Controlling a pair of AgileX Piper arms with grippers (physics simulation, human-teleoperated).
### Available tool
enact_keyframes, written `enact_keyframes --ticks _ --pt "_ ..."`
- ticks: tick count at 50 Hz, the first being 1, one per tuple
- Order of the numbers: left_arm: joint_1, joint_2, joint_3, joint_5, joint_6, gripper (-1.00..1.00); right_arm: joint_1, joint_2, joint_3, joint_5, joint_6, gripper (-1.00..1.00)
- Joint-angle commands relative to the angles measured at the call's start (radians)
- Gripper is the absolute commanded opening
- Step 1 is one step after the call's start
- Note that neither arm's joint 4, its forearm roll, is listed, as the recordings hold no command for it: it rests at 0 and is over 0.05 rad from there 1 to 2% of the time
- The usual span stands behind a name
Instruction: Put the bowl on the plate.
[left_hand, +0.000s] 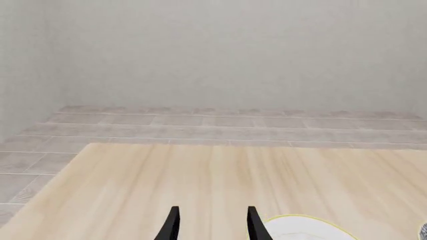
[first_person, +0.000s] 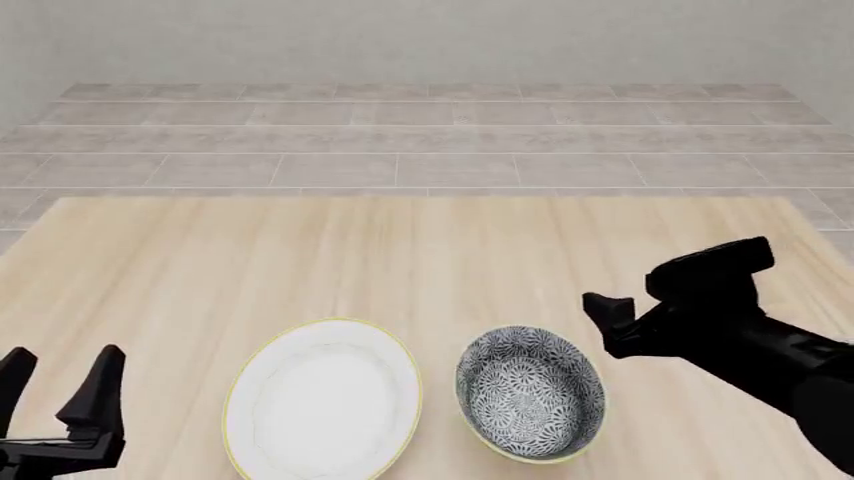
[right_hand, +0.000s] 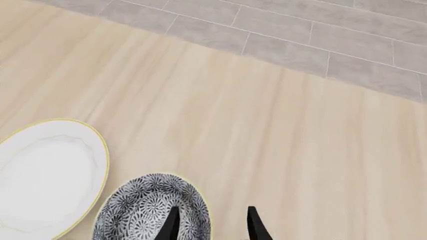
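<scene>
The bowl (first_person: 530, 393), grey with a speckled pattern and a yellowish rim, stands upright on the table near the front edge. The white plate (first_person: 324, 400) with a gold rim lies just to its left, apart from it. My right gripper (first_person: 611, 320) is open, just right of the bowl's far rim and above it. In the right wrist view the bowl (right_hand: 143, 210) shows its rim between the open fingers of the right gripper (right_hand: 211, 225), beside the plate (right_hand: 50, 175). My left gripper (first_person: 60, 385) is open and holds nothing, left of the plate. The left gripper (left_hand: 211, 225) sees the plate's edge (left_hand: 307, 227).
The light wooden table (first_person: 427, 260) stretches back to a grey tiled floor (first_person: 427, 140) and a pale wall. The right arm (first_person: 761, 350) comes in low over the table's right side.
</scene>
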Motion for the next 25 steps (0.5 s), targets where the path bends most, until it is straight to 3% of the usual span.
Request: enact_keyframes --ticks 1,12,25 --pt "0.000 0.013 0.001 -0.015 0.001 1.00 0.016 0.019 0.002 0.023 0.026 1.00" --pt "0.000 0.011 0.002 -0.017 0.002 1.00 0.043 0.068 0.034 -0.019 0.067 1.00" --pt "0.000 0.002 0.003 -0.008 0.004 1.00 0.027 0.121 0.072 -0.073 0.062 1.00"
